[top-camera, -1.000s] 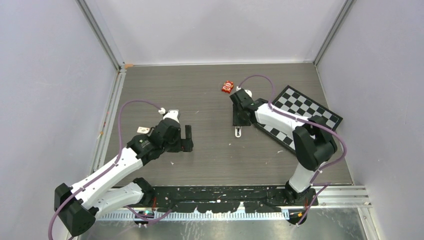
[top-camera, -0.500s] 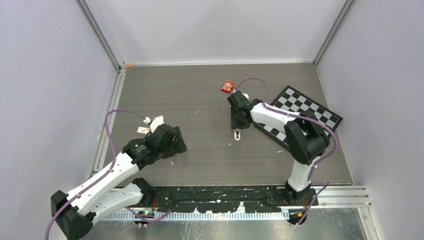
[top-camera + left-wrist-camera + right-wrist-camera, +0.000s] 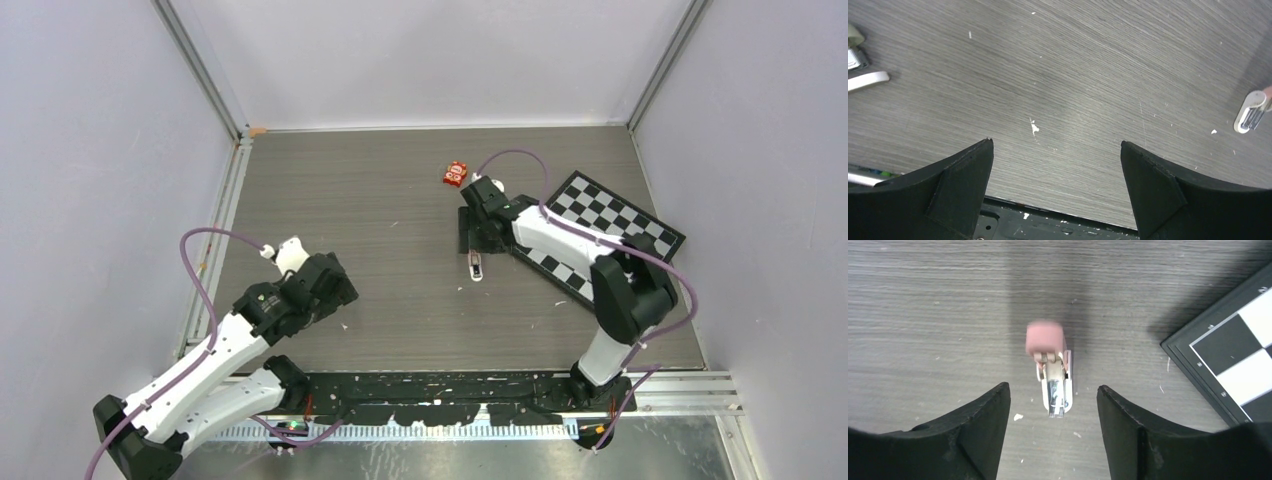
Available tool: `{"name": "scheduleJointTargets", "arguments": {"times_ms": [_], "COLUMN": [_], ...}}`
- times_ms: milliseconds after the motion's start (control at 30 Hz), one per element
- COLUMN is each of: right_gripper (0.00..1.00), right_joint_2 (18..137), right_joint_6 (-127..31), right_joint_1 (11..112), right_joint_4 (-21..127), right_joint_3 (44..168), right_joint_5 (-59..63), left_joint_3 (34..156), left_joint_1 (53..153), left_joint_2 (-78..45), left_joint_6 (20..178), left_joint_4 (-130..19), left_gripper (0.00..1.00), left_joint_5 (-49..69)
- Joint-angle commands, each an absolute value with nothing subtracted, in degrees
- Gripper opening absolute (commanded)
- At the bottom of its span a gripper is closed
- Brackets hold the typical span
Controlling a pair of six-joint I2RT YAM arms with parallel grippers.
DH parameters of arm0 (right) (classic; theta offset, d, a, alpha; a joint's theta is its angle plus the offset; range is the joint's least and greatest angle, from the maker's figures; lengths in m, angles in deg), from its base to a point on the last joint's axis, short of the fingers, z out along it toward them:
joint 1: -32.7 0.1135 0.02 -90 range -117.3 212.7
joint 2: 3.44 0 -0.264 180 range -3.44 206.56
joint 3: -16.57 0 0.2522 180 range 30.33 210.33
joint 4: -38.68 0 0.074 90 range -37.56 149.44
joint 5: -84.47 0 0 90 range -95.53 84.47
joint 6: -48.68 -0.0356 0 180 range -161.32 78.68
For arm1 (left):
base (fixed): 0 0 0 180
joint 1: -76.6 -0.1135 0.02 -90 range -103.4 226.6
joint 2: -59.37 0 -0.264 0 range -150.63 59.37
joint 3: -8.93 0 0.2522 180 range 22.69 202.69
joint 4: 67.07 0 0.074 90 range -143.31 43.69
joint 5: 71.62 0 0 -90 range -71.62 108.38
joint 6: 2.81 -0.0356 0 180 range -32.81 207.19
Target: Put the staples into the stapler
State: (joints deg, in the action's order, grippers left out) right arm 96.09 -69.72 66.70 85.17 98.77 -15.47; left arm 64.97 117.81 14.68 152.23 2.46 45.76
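**Progress.** Loading is not shown as done. The right hand hangs released and empty, jaws spread. It is directly over a pink-and-white piece lying just off the near-left edge of the checkered board. A metal channel shows in that piece, but its contents are unclear.

The left hand is likewise released and empty, well apart from the board on its left side.

The stapler is, in my judgement, the pink-and-white piece. The olive-tipped item with pale metal cut off by the edge of the left wrist view lies farther from the board than the pink-and-white piece, and the top view does not show it.

No staples can be made out in any view. Judged outstanding: fetch the staples, seat them in the channel, and close the stapler.

**Surface.** The counter is grey wood-grain flecked with white specks. A red packet lies off the board's far-left corner.

**Room.** Plain pale walls stand on three sides, with metal frame posts at the far corners.
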Motion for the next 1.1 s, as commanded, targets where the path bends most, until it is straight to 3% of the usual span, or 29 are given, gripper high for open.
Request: {"name": "scheduleJointTargets", "arguments": {"times_ms": [0,167,300,467,867,1067], "right_gripper": [0.70,0.80,0.82,0.99,1.00,1.00], "right_joint_2": [86.39,78.98,75.55,70.67,60.65,58.72], "right_joint_6": [-70.41,-71.53,-72.43,-72.77,-70.65,-68.23], "right_joint_1": [66.88,67.20,68.45,69.44,69.53,69.61], "right_joint_4": [87.70,86.12,84.15,81.63,82.37,85.25], "right_joint_3": [97.93,94.22,91.81,88.55,86.89,87.46], "right_joint_5": [-14.67,-11.82,-8.68,-6.36,0.62,0.69], "left_joint_3": [68.76,70.55,72.08,73.05,63.83,61.15], "left_joint_1": [117.00,113.22,102.43,87.96,58.77,52.85], "left_joint_2": [13.58,10.29,7.81,8.45,8.17,7.64], "left_joint_6": [158.84,165.04,166.28,169.36,173.27,172.25], "left_joint_4": [7.29,13.58,16.93,21.53,16.93,11.40], "left_gripper": [1.00,1.00,0.99,0.99,1.00,1.00], "left_joint_5": [50.08,52.78,49.27,49.48,43.58,44.59]}}
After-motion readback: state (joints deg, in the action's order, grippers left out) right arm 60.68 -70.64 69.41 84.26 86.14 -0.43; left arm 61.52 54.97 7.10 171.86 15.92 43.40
